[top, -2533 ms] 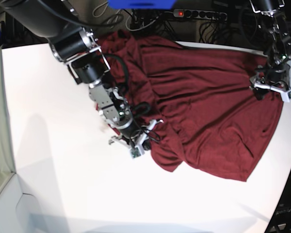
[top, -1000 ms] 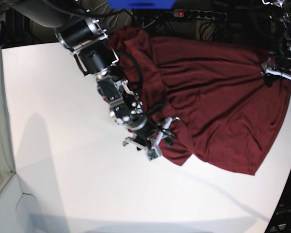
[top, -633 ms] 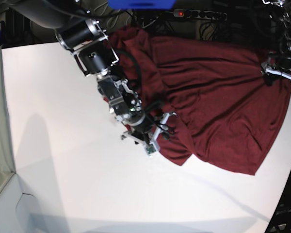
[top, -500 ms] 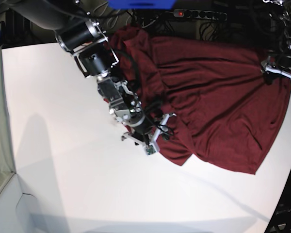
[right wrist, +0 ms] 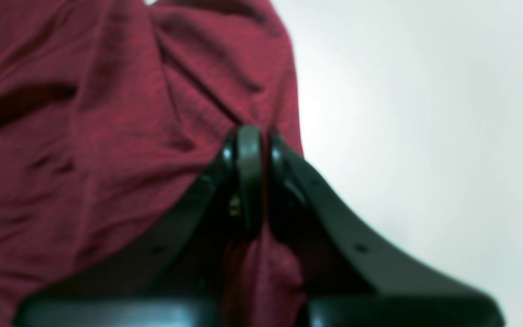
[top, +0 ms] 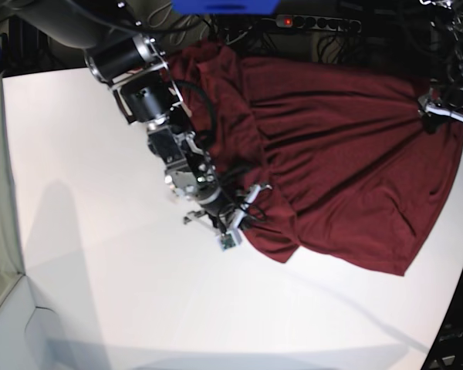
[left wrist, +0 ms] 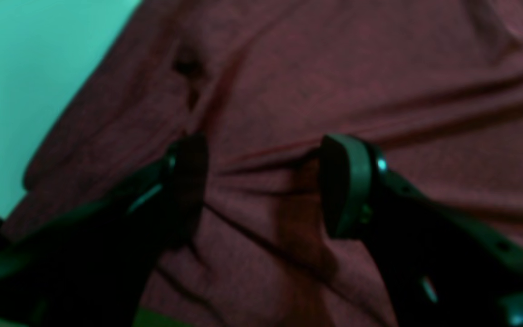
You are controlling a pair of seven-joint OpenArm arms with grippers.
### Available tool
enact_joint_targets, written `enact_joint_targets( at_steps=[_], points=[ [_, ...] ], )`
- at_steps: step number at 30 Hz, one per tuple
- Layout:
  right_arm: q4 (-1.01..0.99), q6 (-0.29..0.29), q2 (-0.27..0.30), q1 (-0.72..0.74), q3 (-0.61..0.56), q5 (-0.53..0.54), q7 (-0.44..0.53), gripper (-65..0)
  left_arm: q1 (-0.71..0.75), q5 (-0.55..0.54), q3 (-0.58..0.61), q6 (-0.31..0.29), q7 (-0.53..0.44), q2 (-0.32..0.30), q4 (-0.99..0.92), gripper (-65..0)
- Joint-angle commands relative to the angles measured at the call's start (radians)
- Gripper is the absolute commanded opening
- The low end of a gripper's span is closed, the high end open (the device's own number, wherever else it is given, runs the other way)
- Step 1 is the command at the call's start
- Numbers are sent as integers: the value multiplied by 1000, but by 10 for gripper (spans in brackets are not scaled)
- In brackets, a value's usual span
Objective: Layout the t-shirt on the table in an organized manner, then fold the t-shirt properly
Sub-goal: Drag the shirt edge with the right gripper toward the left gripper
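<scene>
Up close, the right gripper pinches the t-shirt edge (left gripper gapes).

Your base camera looks down from high up on the whole table. Your two wrist cameras sit very close, looking past their own fingers at the t-shirt, which all three share.

Wrinkled maroon t-shirt lies spread, seemingly unfolded, on white table.
</scene>
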Motion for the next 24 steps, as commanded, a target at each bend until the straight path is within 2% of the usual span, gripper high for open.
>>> enact_joint_targets(
  at_steps=[1, 7, 12, 19, 24],
  points=[
    [31, -10, 17, 26, 23, -5, -4, -650, 8, 16, -4, 15, 40, -11, 0, -266],
    [137, -10, 63, 28, 119, -5, -69, -650, -9, 17, -4, 15, 39, -11, -19, -266],
    [197, -10, 70, 29, 172, -5, -75, -650, -28, 17, -3, 15, 39, -11, -66, -266],
    [279, -10, 88, 46, 188, 1, -77, -650, -28, 13, 0, 13, 39, -11, -60, -266],
    [421, -4, 91, -32, 177, -2, -101, -650, -40, 7, -1, 13, 48, -5, 21, -266]
  ],
)
